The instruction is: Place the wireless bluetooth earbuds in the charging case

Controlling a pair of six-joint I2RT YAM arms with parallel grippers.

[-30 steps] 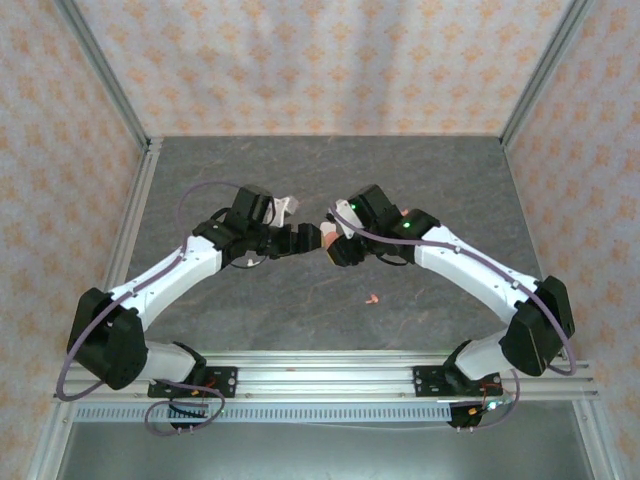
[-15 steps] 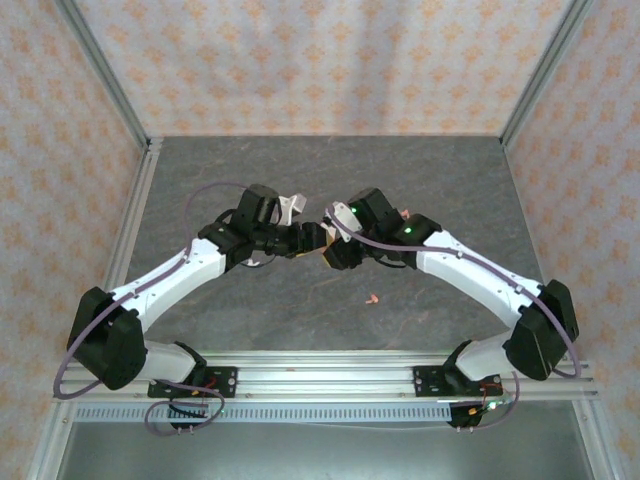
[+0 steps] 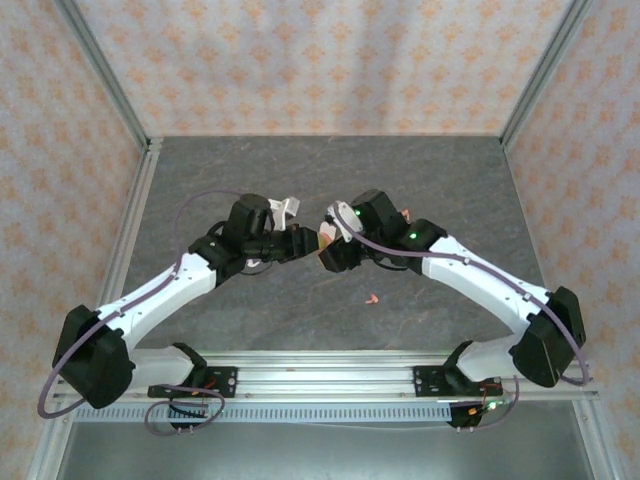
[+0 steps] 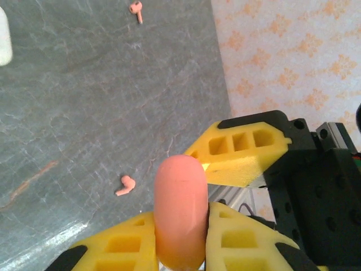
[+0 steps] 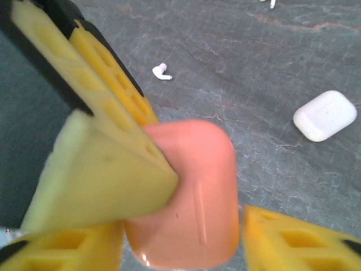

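A coral-pink charging case [image 3: 325,237] hangs above mid-table between the two grippers. My left gripper [image 3: 308,241] is shut on it; in the left wrist view its yellow fingers [image 4: 242,237] pinch the broad faces of the case [image 4: 180,203]. My right gripper [image 5: 181,226] stands open around the same case [image 5: 192,214], with a gap showing at its right finger [image 5: 299,243]. Two coral earbuds [image 4: 125,185] [image 4: 135,8] lie on the table, one of them in front [image 3: 371,298]. A white earbud [image 5: 162,71] lies farther off.
A white case [image 5: 325,115] lies on the grey table [image 3: 450,180], seen also between the two grippers. Patterned walls and metal frame posts [image 3: 135,130] close in the table. The base rail [image 3: 320,375] runs along the near edge.
The left gripper has closed on the pink case. The right gripper's jaws have spread away from it. Both arms stay together at mid-table.
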